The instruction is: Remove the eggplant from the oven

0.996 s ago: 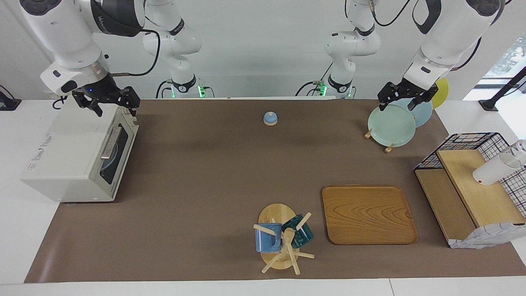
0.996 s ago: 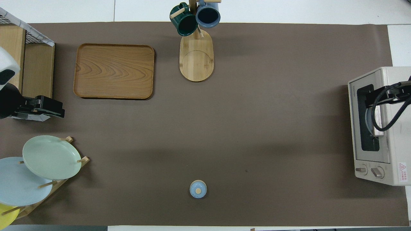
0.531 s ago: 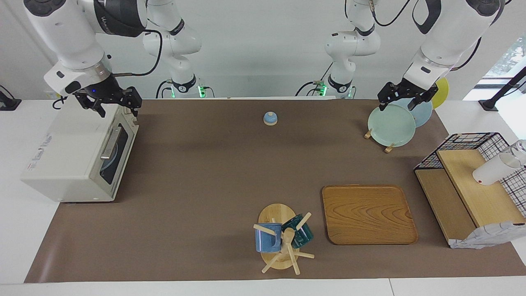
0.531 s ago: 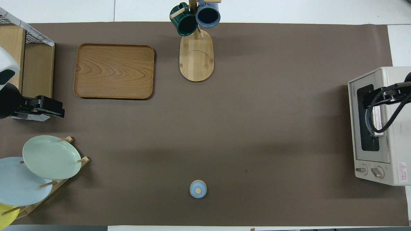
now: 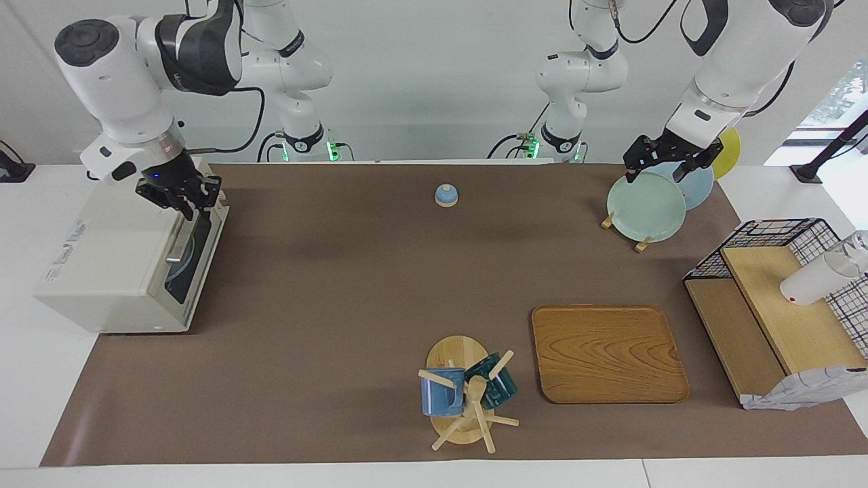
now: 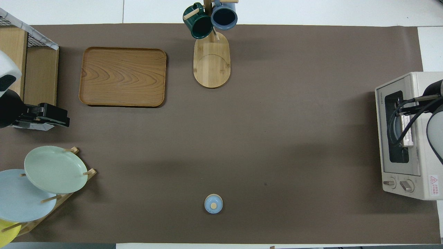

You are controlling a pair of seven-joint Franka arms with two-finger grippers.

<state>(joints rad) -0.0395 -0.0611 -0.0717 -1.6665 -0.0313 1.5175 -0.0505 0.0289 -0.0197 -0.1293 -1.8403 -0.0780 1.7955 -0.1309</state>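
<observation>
The cream-white oven [image 5: 115, 257] stands at the right arm's end of the table with its dark glass door shut; it also shows in the overhead view [image 6: 415, 180]. The eggplant is hidden. A bluish curved rim shows through the glass. My right gripper [image 5: 184, 203] is closing and hangs low over the top front edge of the oven, at the end of the metal bar handle [image 5: 180, 240] nearer the robots. In the overhead view the right gripper [image 6: 398, 108] covers the upper part of the door. My left gripper [image 5: 668, 166] is open and waits over the plate rack.
A rack of plates [image 5: 644, 207] stands at the left arm's end, with a black wire basket with wooden shelves [image 5: 773, 298] beside it. A wooden tray [image 5: 607, 352] and a mug tree [image 5: 468, 393] lie farther out. A small blue lid [image 5: 445, 195] sits near the robots.
My right gripper has turned about its wrist, come down and moved toward the oven door's handle. The left arm has not moved. The oven door stays shut.
</observation>
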